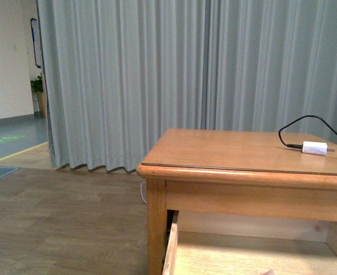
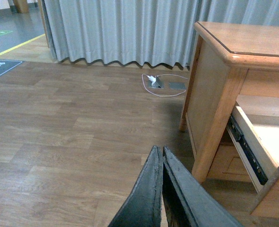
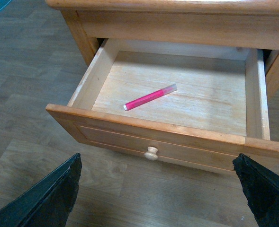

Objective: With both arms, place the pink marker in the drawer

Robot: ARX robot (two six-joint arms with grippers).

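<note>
Pink marker (image 3: 149,97) apart, beyond R hand (image 3: 158,159)

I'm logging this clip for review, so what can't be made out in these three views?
- Front view: the bottom edge cuts off the drawer, so the pink marker shows whole only in the right wrist view.
- Left wrist view: the right edge cuts off most of the drawer's inside.
- Front view: the black cable runs off the right edge; its end is unseen.
- Front view: neither arm shows.
</note>
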